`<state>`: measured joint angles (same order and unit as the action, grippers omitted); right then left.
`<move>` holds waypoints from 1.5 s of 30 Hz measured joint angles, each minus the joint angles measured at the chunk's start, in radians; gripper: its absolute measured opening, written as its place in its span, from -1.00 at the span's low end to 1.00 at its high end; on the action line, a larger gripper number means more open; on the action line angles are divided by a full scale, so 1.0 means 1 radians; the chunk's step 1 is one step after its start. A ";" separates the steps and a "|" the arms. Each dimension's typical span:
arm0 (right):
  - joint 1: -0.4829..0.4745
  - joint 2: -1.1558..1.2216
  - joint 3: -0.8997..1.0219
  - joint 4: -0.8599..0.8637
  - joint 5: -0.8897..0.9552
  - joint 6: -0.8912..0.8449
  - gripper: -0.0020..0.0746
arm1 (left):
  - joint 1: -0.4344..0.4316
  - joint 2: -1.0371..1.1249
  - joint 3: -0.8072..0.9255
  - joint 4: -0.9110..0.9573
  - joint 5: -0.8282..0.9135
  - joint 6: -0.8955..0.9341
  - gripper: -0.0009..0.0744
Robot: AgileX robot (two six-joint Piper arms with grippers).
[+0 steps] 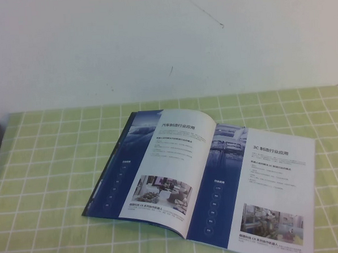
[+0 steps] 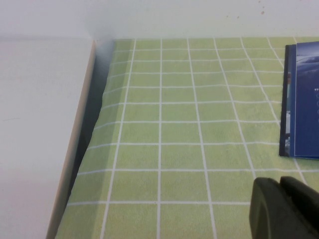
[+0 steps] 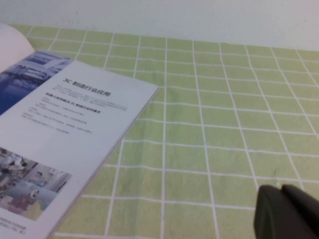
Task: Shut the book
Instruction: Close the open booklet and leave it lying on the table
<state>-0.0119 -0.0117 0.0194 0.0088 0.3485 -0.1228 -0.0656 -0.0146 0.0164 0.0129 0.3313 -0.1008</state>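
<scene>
**Book open on the desk, grippers out to either side**

On the desk (image 1: 38,224), covered with a green checked cloth (image 1: 62,143), an open book (image 1: 200,181). Placed right of centre and toward the near edge, turned a little askew to the checks. Left page arched up beside the spine, right page lying flat. On each page a dark blue band down its left side, then white paper with printed lines and a photograph at the near end. Beyond the far edge, a plain white wall (image 1: 153,42). At the far left, a pale board (image 2: 35,124) standing along the cloth's edge.

Left gripper (image 2: 286,209) visible only in its own wrist view, as a dark piece above bare cloth. Positioned left of the book and apart from it, with the pale board further left. Open or shut: cannot tell.

Right gripper (image 3: 289,211) likewise visible only in its own wrist view, as a dark piece above bare cloth. Positioned right of the book, apart from the outer edge of the right page. Open or shut: cannot tell here either.
</scene>
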 joint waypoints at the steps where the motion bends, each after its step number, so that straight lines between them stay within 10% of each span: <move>1: 0.000 0.000 0.000 0.000 0.000 0.000 -0.95 | 0.000 0.000 0.000 0.000 0.000 0.000 -0.99; 29: 0.000 0.000 0.005 -0.002 -0.038 0.000 -0.95 | 0.000 0.000 0.000 0.052 -0.026 0.022 -0.99; 45: 0.000 0.000 0.009 -0.002 -0.864 0.000 -0.95 | 0.000 0.000 0.006 0.065 -0.850 0.024 -0.99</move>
<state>-0.0119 -0.0117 0.0285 0.0071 -0.5150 -0.1228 -0.0656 -0.0146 0.0223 0.0777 -0.5192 -0.0771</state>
